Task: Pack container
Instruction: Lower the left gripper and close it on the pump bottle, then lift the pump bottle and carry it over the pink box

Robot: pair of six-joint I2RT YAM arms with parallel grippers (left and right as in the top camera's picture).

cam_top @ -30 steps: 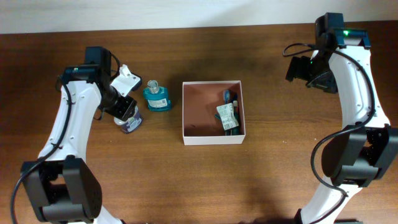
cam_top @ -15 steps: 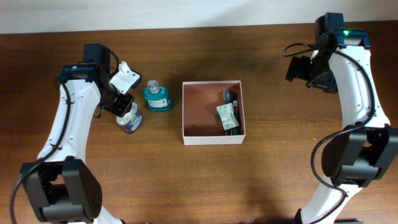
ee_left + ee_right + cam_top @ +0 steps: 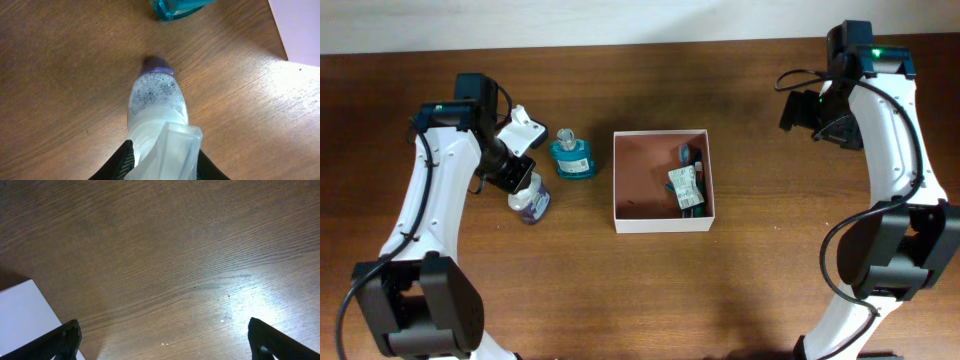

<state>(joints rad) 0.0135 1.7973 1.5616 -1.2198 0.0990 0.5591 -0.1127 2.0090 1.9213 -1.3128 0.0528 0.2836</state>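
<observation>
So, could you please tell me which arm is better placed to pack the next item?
Left. The left tool grips the white-capped bottle left of the container, while the right tool stands open and empty over the table, farther away.

Nothing written can be read in any of the views. The small packet with a pale green-and-white label [image 3: 684, 183], lying in the square white-walled container [image 3: 660, 223], has some marks on that label, but they are too small to make out from overhead. Neither the squat teal bottle [image 3: 573, 161] nor the plastic bottle with a white cap [image 3: 158, 100] shows a legible mark. The white-capped bottle's whitish wrap is blurred in the left wrist view.
</observation>
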